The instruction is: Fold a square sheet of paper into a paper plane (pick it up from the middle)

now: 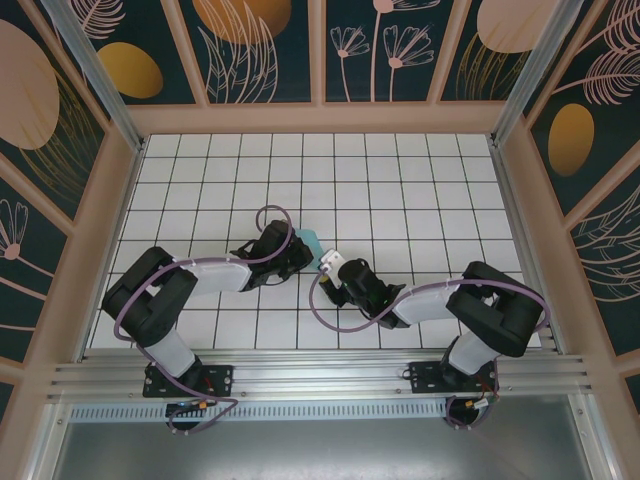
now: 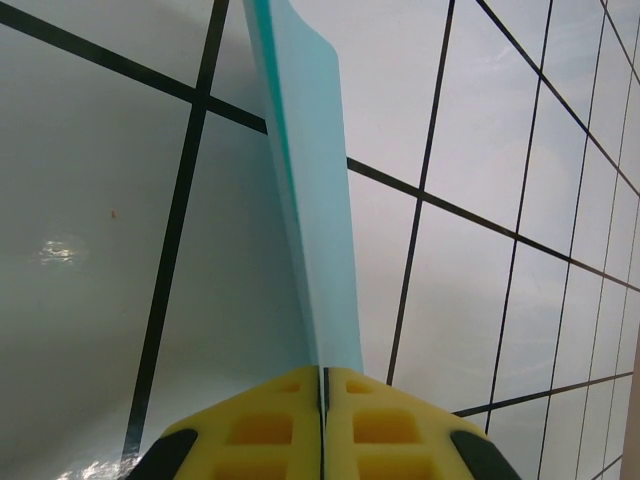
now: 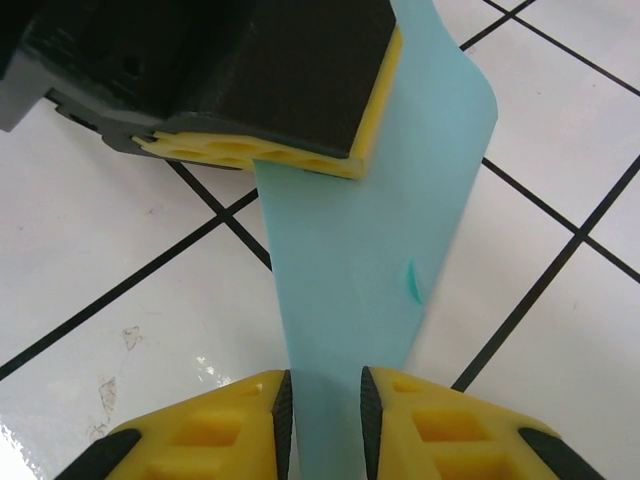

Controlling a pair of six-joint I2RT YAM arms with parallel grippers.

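**Paper hangs on one pinch: slip and crumple risk**

The left claw (image 2: 322, 385) is my landmark. Its yellow pads are pressed flat together on the folded paper (image 2: 315, 200), which sticks straight out from the seam as a narrow turquoise strip above the tiled table (image 2: 90, 300). So the paper is in the left claw, lifted, near the middle of the table.

The right claw (image 3: 325, 395) sits just beside the left claw, facing it. Its jaws stand narrowly apart with the paper's other end running into the gap. I can't see the pads pressing on it, so I call it loose there.

What I think could go wrong:
- The left claw bites only a thin edge. Any tug from the right claw could pull the strip out or skew it in the pinch.
- The gap is tight. Backing off at an angle could snag a pad on the paper and bend it.
- Unsupported, the layers may spring apart and lose the crease.
- There's a small dent in the paper about midway between the claws, a weak spot that may buckle under a push.
- Dropping the left claw would jam the free end into the table.
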